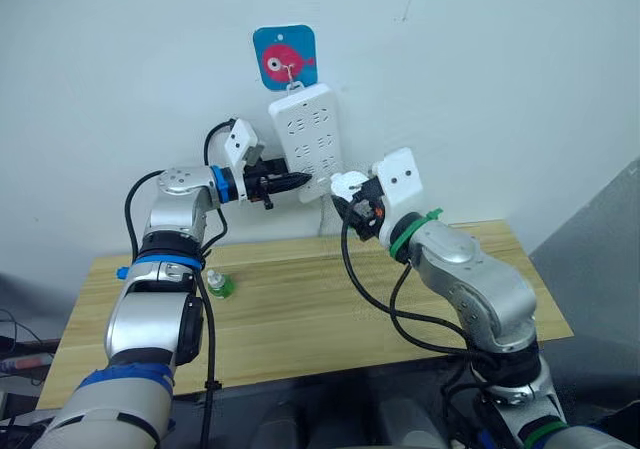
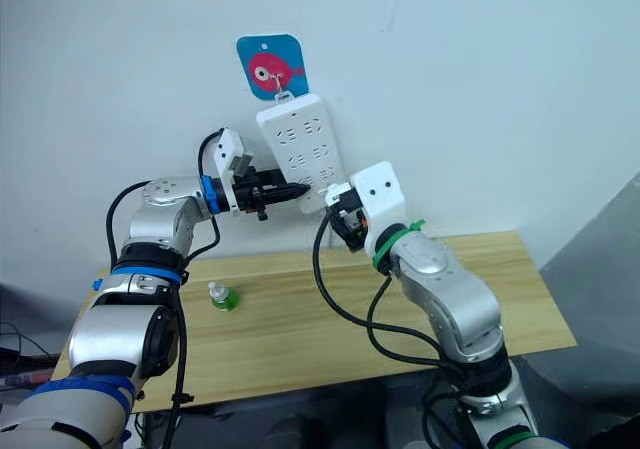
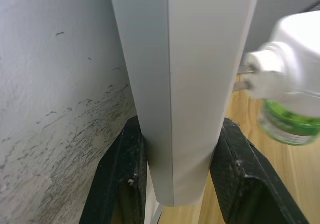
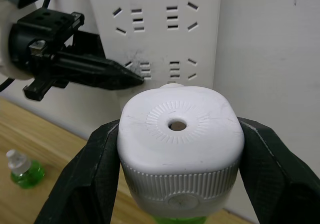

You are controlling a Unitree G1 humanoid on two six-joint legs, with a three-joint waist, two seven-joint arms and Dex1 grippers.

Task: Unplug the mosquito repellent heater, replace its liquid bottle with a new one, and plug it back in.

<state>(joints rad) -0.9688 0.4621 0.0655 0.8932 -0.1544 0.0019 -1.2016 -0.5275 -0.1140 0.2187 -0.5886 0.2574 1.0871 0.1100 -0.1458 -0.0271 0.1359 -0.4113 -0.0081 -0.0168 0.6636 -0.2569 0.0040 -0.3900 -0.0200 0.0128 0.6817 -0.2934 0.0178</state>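
Right now we take the long white power strip (image 1: pixel 311 141) as our landmark; it hangs on the wall from a hook under a blue fish sticker (image 1: pixel 285 57), above a wooden table (image 1: pixel 300 319).

Our left gripper (image 1: pixel 296 182) reaches in from the strip's left side, and its 2 black fingers (image 3: pixel 125 179) are clamped across the strip's lower end, 1 on the front face and 1 behind, steadying it.

Our right gripper (image 4: pixel 177 159) is just right of the strip's lower end, closed on the mosquito repellent heater (image 4: pixel 179 139). The 2 fingers press its opposite flanks at the ribbed band, with the vent hole facing the wrist camera. The prongs (image 3: pixel 242 78) point toward the strip and appear just short of its face.

A green bottle (image 3: pixel 287 125) is screwed in under the heater. Another small green bottle (image 1: pixel 219 286) stands on the table, well below and left of the strip.

We judge the heater light, rigid and smooth-shelled, so it could twist in the grip. The ribbed band gives the best hold. The prongs and bottle neck seem the weak points.
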